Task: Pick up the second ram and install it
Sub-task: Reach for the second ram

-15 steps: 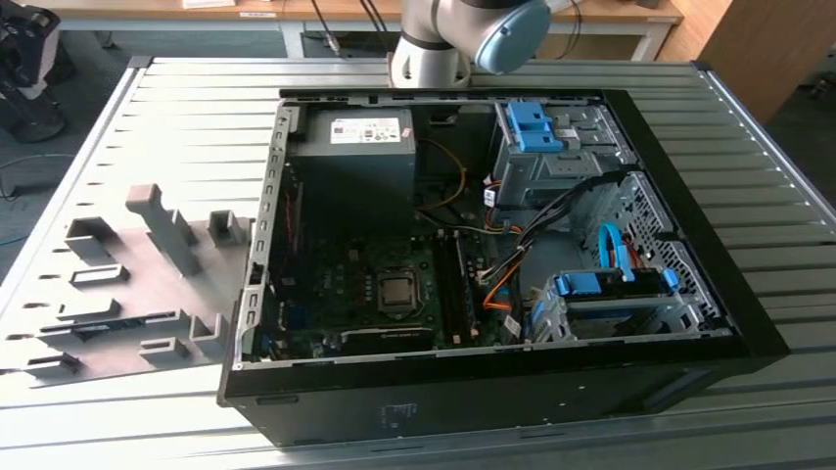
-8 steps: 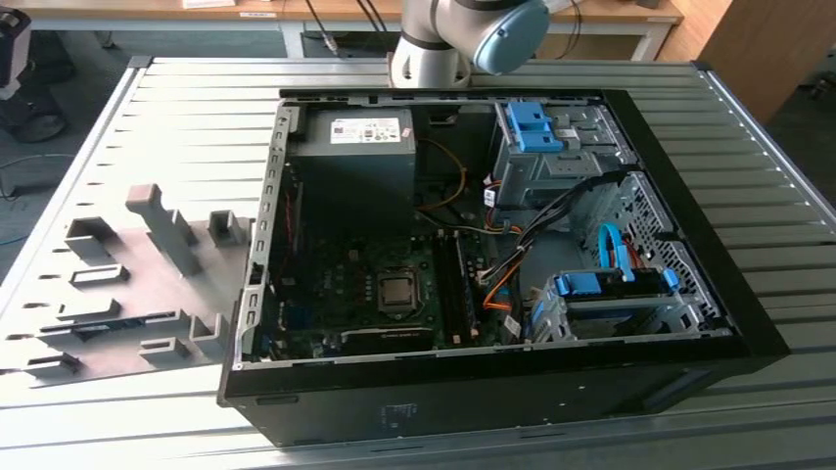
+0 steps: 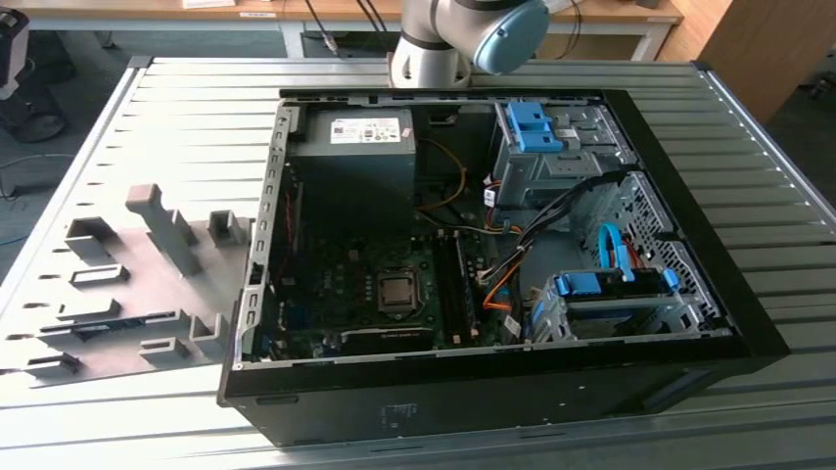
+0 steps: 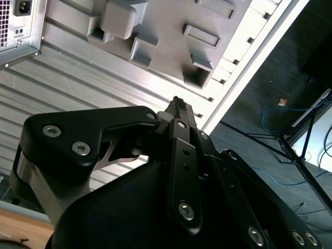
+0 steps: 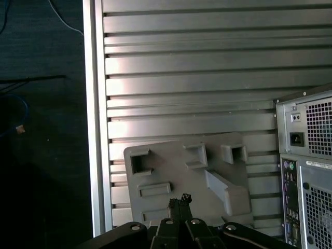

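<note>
The ram (image 3: 116,321) is lying flat as a thin dark strip in a slot of the grey block (image 3: 170,245), at the end nearer the camera in the exterior view. It is too small to tell more about it. The block is sitting on the metal table (image 3: 731,117), just beside the open computer (image 3: 523,392), on the exterior view's left of it. The gripper (image 5: 179,201) (image 4: 179,106) is hanging high over this same block in both wrist views, and it is not touching the ram. Its fingers (image 5: 172,210) are pressing together with nothing between them. Inside the computer, a dark board (image 3: 366,284) is lying in plain sight, with long black slots (image 3: 451,284) running beside the square chip (image 3: 395,291). The arm (image 3: 438,39) is standing at the far side of the table, behind the computer.
</note>
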Robot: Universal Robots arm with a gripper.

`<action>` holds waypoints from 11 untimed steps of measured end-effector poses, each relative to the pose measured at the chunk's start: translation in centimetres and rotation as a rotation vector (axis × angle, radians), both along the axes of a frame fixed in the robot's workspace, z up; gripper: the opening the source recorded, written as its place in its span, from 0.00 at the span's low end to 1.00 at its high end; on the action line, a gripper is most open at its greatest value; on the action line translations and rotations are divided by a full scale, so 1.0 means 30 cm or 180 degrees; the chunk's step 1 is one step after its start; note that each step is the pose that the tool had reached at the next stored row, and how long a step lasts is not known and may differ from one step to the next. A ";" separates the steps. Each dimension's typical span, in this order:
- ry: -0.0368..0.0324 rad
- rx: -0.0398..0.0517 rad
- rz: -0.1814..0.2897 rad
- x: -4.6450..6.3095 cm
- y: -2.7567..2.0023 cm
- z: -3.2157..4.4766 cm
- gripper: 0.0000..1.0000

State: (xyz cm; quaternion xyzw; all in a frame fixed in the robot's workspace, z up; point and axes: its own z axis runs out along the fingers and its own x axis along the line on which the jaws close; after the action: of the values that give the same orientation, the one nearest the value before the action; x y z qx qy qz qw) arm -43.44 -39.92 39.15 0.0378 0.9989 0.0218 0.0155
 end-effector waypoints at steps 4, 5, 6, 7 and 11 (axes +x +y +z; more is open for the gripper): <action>0.0000 0.0000 0.0000 -0.001 -0.001 0.000 0.10; 0.0000 -0.0001 0.0000 -0.001 -0.003 0.000 0.10; 0.0000 -0.0002 0.0000 -0.001 -0.006 -0.001 0.10; 0.0000 -0.0004 0.0000 -0.002 -0.010 -0.001 0.10; 0.0000 -0.0017 0.0000 -0.007 -0.032 -0.002 0.10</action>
State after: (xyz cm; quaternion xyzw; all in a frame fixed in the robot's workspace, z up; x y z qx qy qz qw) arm -43.64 -40.87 39.09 0.0378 0.9990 0.0192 0.0156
